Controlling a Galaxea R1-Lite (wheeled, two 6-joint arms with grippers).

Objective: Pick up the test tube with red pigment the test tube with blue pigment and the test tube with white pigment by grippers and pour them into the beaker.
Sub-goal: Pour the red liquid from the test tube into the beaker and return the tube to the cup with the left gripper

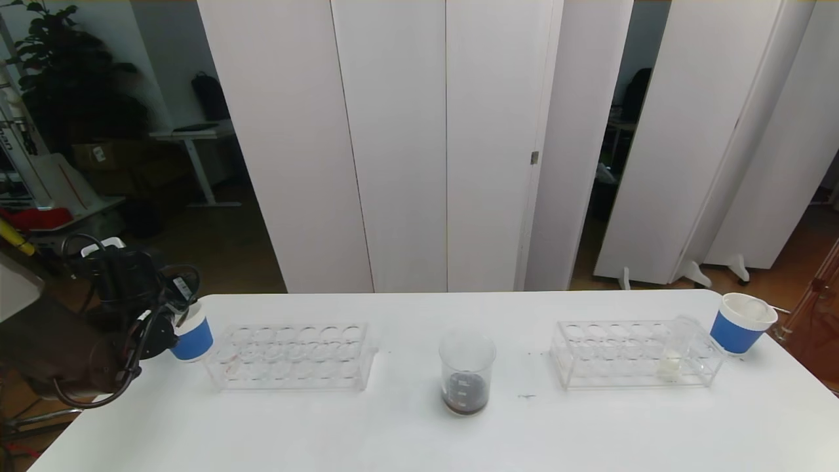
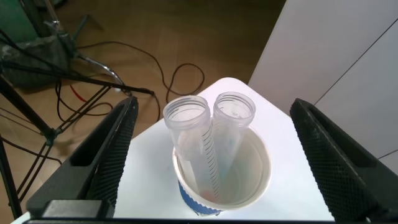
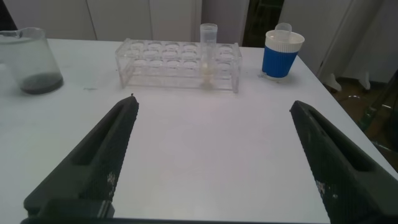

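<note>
Head view: test tube with white pigment [image 1: 677, 347] stands upright.

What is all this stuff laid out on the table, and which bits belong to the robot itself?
Table: one, white, holds everything.
Beaker: one, clear, dark liquid at the bottom, table centre.
Tube racks: two, clear plastic; left rack looks empty, right rack holds one tube.
Test tube with white pigment: one, clear with cream liquid, standing in the right rack.
Paper cups: two, blue and white; left cup at the table's left edge, right cup at the right edge.
Spent tubes: two, clear, leaning in the left cup.
Left claw: black, open, over the left cup.
Right claw: black, open, above the table, nearer than the right rack.
</note>
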